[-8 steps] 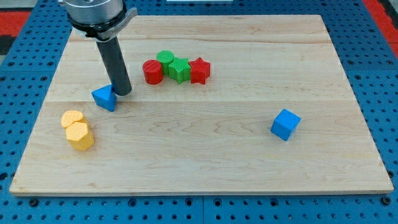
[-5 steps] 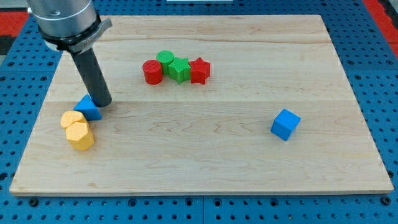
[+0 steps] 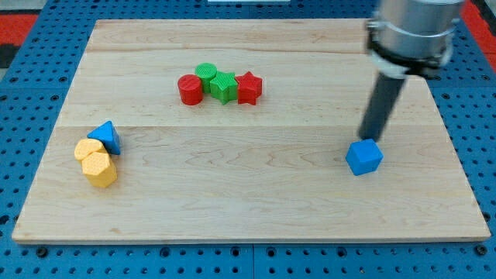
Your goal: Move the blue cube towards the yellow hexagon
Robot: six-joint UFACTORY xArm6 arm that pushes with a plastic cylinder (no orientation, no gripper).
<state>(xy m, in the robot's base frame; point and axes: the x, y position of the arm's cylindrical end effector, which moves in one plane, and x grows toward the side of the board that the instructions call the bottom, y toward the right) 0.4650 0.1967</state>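
Note:
The blue cube [image 3: 364,157] lies on the wooden board at the view's right. My tip [image 3: 370,138] stands just above the cube's upper edge, touching or nearly touching it. The yellow hexagon [image 3: 99,168] lies at the view's far left, with a yellow cylinder [image 3: 87,149] against its upper left side. A blue triangular block [image 3: 105,136] rests against the yellow cylinder's upper right.
A red cylinder [image 3: 190,89], a green cylinder [image 3: 206,74], a green block [image 3: 225,86] and a red star [image 3: 248,87] sit bunched together above the board's middle. The wooden board [image 3: 256,194] lies on a blue pegboard.
My tip left the blue triangular block beside the yellow blocks and crossed to the view's right, to the blue cube. The cube has shifted slightly right and turned.

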